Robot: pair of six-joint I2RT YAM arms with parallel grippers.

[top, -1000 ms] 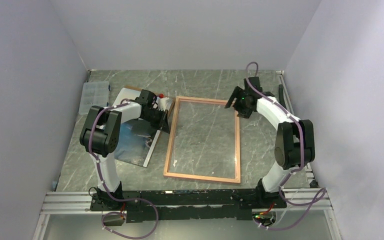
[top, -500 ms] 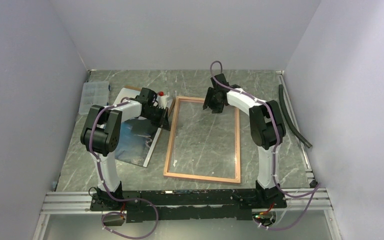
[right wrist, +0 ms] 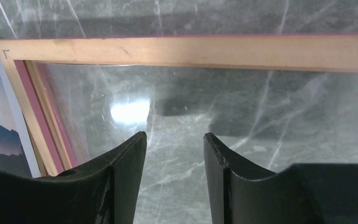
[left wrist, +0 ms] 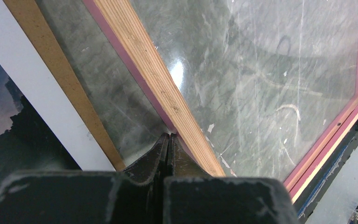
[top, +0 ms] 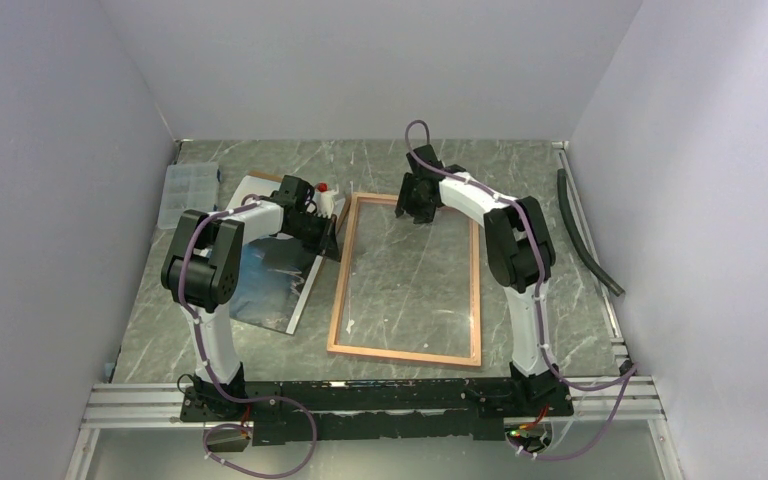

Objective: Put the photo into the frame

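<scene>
The photo (top: 263,282) lies flat at centre left on a brown board (top: 263,178), just left of the frame (top: 337,300), whose clear pane shows the marble table (top: 380,160) beneath. The left gripper (top: 332,238), jaws pressed together, has its tips at the frame's left rail, beside the photo. The right gripper (top: 415,212) hovers over the frame's upper end, jaws half apart, gripping nothing. A clear box (top: 188,186) sits at upper left.
</scene>
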